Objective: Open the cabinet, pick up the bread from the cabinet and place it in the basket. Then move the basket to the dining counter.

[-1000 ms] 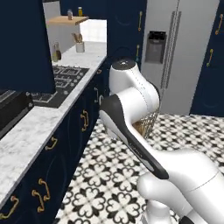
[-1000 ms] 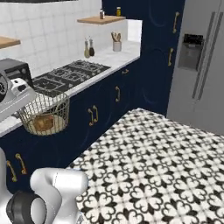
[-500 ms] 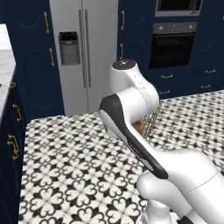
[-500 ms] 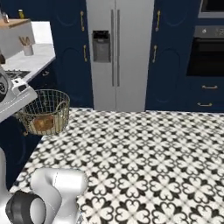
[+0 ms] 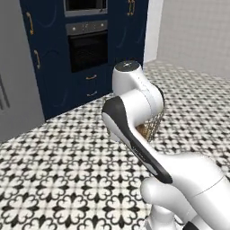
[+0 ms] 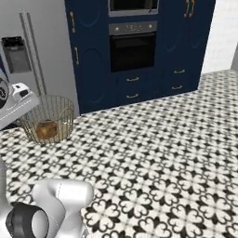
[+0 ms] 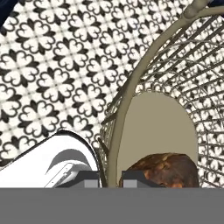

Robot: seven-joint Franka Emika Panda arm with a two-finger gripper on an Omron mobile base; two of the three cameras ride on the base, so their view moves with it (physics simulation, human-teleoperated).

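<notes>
The fingers (image 7: 109, 178) are clenched on the rim of the basket (image 7: 175, 87), one dark tip on each side of the gold wire edge in the hand view, so the basket hangs from the hand above the black-and-white patterned floor (image 7: 48, 70). The bread (image 7: 164, 170), a rounded brown lump, lies inside the basket on its solid tan base, close to the wall nearest the fingers. In the right base view the basket (image 6: 49, 120) sits upright in the air at the left of the picture, just beside the white hand, with the bread (image 6: 46, 130) resting low in it against the mesh; the patterned floor (image 6: 153, 153) spreads out beneath and to the right. In the left base view the white arm covers most of the basket (image 5: 155, 123), leaving a strip of gold mesh showing at the arm's right edge and a small patch of brown bread (image 5: 143, 130) just to the left of it. Behind the basket stands a wall of navy blue tall units (image 6: 93, 69) with gold handles, holding a built-in dark oven (image 6: 132, 44), and a grey fridge (image 6: 32, 56) stands to the left of them
</notes>
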